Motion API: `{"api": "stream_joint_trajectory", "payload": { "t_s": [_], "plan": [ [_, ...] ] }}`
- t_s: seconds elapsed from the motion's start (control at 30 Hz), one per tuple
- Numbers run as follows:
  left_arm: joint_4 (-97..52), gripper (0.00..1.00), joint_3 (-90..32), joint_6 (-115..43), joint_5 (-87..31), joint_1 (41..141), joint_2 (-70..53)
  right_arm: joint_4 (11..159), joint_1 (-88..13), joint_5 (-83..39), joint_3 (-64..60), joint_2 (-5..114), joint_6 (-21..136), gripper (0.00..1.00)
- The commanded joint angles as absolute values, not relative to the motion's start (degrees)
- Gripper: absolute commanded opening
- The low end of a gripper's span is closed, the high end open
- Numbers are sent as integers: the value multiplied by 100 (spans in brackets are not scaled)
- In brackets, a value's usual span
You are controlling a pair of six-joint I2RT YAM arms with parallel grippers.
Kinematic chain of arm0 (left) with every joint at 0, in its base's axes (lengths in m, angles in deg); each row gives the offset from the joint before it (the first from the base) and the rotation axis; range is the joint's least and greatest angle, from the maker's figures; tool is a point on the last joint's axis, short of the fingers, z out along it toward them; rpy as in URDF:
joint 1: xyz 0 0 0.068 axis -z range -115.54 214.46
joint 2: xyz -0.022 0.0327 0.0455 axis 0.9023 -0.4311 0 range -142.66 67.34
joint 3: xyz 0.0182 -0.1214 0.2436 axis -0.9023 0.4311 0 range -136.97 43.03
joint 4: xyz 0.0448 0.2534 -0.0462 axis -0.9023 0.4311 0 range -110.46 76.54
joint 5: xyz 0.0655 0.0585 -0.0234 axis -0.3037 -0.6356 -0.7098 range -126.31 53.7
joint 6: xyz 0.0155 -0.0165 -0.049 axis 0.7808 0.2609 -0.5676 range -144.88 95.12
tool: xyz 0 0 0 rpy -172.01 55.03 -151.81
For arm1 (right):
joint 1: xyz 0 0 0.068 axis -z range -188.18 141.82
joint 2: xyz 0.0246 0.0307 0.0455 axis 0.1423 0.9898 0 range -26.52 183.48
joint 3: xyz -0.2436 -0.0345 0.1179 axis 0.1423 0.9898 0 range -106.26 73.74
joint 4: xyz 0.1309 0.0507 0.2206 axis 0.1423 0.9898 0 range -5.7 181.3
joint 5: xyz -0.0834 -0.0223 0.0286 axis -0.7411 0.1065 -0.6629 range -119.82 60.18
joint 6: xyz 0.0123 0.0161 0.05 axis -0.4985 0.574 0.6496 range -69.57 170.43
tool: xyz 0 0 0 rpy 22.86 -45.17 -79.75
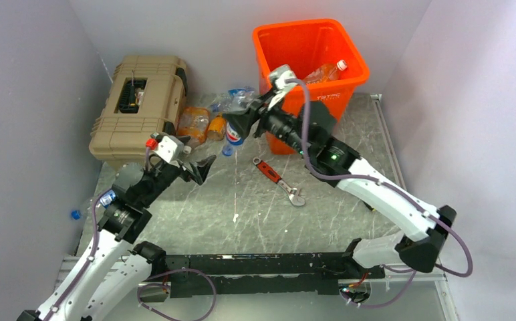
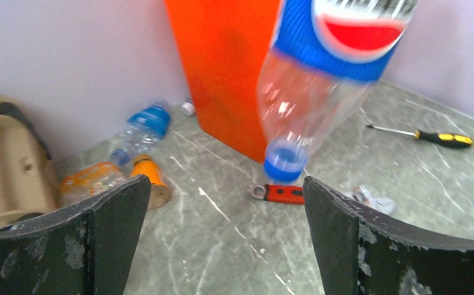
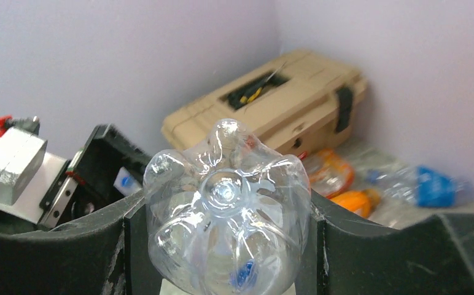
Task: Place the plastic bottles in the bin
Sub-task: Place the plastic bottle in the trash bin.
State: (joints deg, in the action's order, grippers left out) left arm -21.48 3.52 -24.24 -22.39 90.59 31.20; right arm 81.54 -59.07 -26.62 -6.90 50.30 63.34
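- The right gripper (image 1: pixel 242 123) was closed on a clear bottle (image 2: pixel 311 98) with a blue and red label. It pinched the bottle near its base, so the blue cap hung downward.
- That bottle was off the desk, just beside the near-left face of the orange bin (image 1: pixel 309 40). The bin stood at the far edge, right of centre, and the bottle appeared lower than its rim.
- The left gripper (image 2: pixel 225 233) was open with nothing between its fingers. It hovered over the left-centre of the desk, facing the hanging bottle.
- A second bottle (image 1: pixel 327 72) lay inside the bin.
- Several loose bottles (image 1: pixel 195 124) lay near the far edge, between the bin and a tan toolbox (image 1: pixel 138 100) in the far left corner.
- A stray bottle (image 1: pixel 85 208) lay at the left edge.
- A red-handled wrench (image 1: pixel 272 174) lay mid-desk, and a screwdriver (image 2: pixel 431 136) lay towards the right edge.
- The likely risk was that the hanging cap would strike the bin's wall or rim if the arm swung across before rising.
- The thin, slick plastic could also have buckled and slipped from the fingers.
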Motion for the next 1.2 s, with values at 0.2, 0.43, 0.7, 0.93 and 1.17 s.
{"api": "stream_joint_trajectory", "payload": {
  "t_s": [0.2,0.43,0.7,0.93,1.17],
  "plan": [
    [-2055,99,82,-2453,-3458,9048,3337,6912,-5585,-4922,-1712,4320,4260,31],
    [-1929,99,48,-2656,-3613,8995,3390,6310,-4299,-5412,-2700,5304,4207,30],
    [-1886,99,32,-2646,-3780,8986,3346,6727,-2820,-4525,-3075,6601,5915,30],
    [-1869,99,14,-2646,-3683,8986,3248,7201,-2563,-3435,-3382,7337,6652,30],
    [-1862,99,1,-2628,-3683,8977,3221,7924,-2479,-2722,-3804,8021,7018,31]
  ]
}}
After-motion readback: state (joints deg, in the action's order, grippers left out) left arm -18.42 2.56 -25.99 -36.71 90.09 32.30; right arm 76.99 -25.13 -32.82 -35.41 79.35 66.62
